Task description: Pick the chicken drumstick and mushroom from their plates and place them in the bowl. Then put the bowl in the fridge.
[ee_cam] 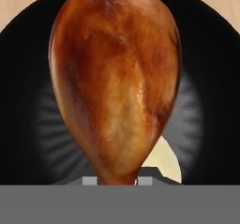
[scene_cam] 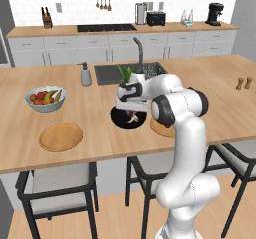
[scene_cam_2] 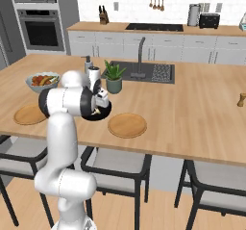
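Observation:
My gripper (ee_cam: 117,180) is shut on the bone end of the chicken drumstick (ee_cam: 115,82). The glossy brown drumstick hangs just over the black bowl (ee_cam: 211,78). Beside the drumstick's narrow end, the pale mushroom (ee_cam: 169,163) lies in the bowl. From the base, the gripper (scene_cam: 131,113) hovers low over the bowl (scene_cam: 119,121) at the island's middle. One wooden plate (scene_cam: 61,136) lies to its left, the other plate (scene_cam_2: 127,125) to its right, both bare. The fridge is partly in view at the far left.
A grey-blue fruit bowl (scene_cam: 45,99) stands behind the left plate. A soap dispenser (scene_cam: 86,75), a potted plant (scene_cam_2: 114,77) and the sink (scene_cam_2: 158,72) sit behind the black bowl. Two small shakers (scene_cam: 244,83) are far right. Stools (scene_cam: 55,188) line the island's front edge.

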### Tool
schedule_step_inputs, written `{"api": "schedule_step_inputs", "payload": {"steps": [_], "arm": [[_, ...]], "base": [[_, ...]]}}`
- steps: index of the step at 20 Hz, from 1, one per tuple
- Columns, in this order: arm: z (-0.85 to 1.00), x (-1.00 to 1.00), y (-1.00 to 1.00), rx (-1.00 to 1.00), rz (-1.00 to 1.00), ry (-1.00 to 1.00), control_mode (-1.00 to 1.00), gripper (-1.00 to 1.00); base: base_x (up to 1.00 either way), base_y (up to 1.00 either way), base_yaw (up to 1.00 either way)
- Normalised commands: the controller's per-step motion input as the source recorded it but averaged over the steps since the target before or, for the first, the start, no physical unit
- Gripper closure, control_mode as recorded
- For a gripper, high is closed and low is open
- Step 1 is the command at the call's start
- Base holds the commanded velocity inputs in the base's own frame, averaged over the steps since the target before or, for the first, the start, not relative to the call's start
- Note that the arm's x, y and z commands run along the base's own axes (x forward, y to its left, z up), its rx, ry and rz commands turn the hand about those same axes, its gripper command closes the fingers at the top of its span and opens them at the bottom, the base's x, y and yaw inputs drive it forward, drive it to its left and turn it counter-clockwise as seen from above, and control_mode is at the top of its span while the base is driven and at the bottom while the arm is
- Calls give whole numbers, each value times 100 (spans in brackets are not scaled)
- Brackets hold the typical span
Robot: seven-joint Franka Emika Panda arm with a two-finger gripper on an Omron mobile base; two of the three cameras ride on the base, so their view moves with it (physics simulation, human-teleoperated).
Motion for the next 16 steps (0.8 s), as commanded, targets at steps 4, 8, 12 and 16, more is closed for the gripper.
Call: {"api": "schedule_step_inputs", "payload": {"steps": [4,8,12,16], "arm": [[0,0,0,0,0,0,-100,-100],[0,0,0,0,0,0,-100,-100],[14,-21,-3,0,-6,-3,-100,-100],[28,-43,0,0,-9,-7,-100,-100]], "base": [[0,0,0],[0,0,0],[0,0,0],[0,0,0]]}}
